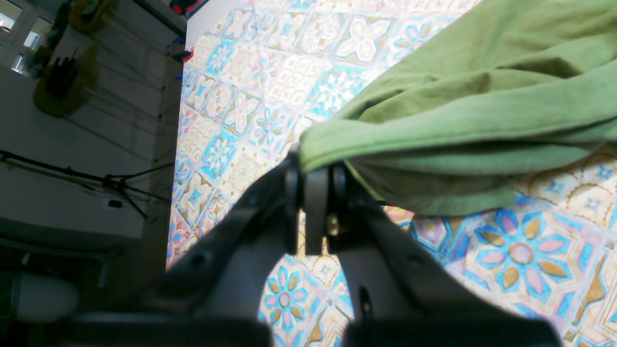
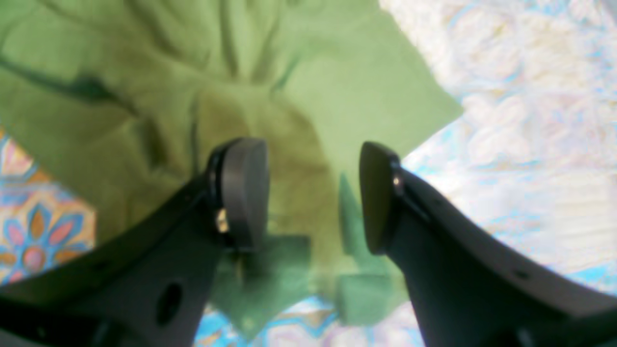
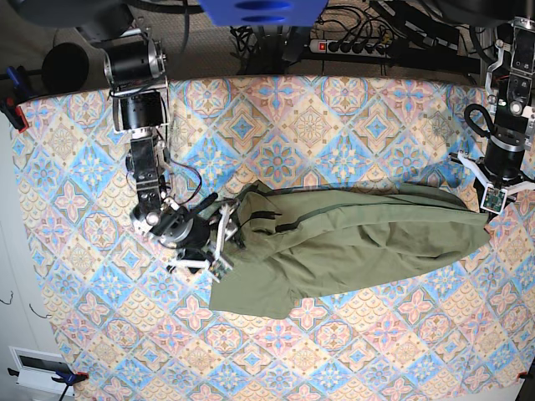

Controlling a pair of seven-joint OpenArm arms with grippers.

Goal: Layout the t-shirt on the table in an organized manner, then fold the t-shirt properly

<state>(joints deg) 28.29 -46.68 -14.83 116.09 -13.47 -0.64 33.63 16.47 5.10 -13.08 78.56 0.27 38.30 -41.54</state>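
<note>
Currently, the wrinkled olive-green cotton t-shirt (image 3: 351,238) lies stretched across the middle of the diamond-tiled patterned table (image 3: 334,117). The left gripper (image 1: 315,166) is clenched on one end of the shirt; the right gripper (image 2: 313,193) stands released over the opposite end. Risk: further left pull could slip the hem or bunch the fabric. Sleeves and collar are hidden in folds.
</note>
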